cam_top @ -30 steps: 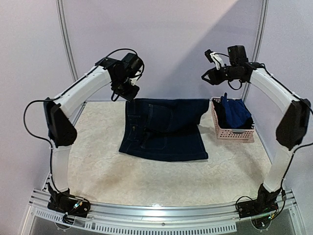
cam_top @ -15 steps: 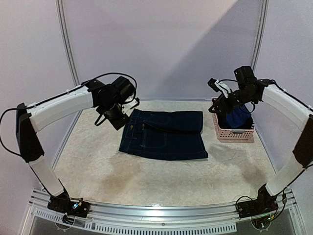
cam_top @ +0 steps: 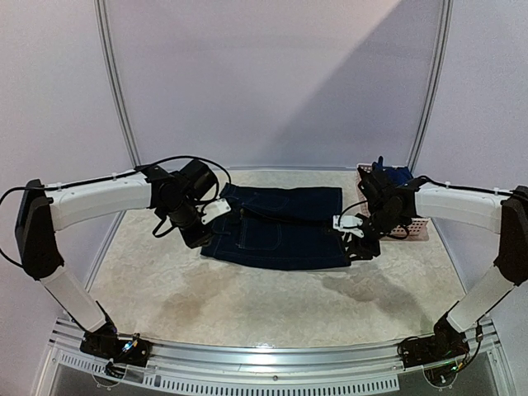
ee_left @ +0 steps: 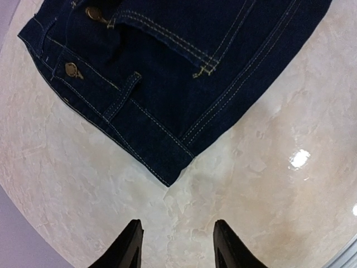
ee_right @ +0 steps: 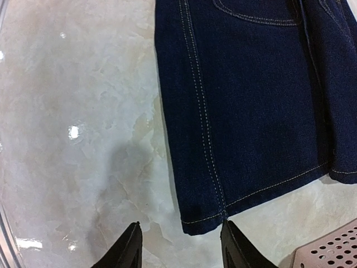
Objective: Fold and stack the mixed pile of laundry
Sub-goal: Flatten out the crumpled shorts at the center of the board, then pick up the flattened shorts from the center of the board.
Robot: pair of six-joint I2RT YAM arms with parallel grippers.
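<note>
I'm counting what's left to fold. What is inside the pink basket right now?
Blue fabric pokes up above the rim of the pink basket. The right arm crosses in front of the basket, so whatever else lies inside is hidden.

The left arm [cam_top: 99,196] and right arm [cam_top: 462,205] are extended low and inward, forearms nearly level. The left gripper [ee_left: 175,228] is held with fingers parted and nothing between them; the right gripper [ee_right: 181,230] is likewise spread and empty.

Lab booth: plain lilac walls [cam_top: 272,82], marbled table [cam_top: 247,309], aluminium rail [cam_top: 272,356].
</note>
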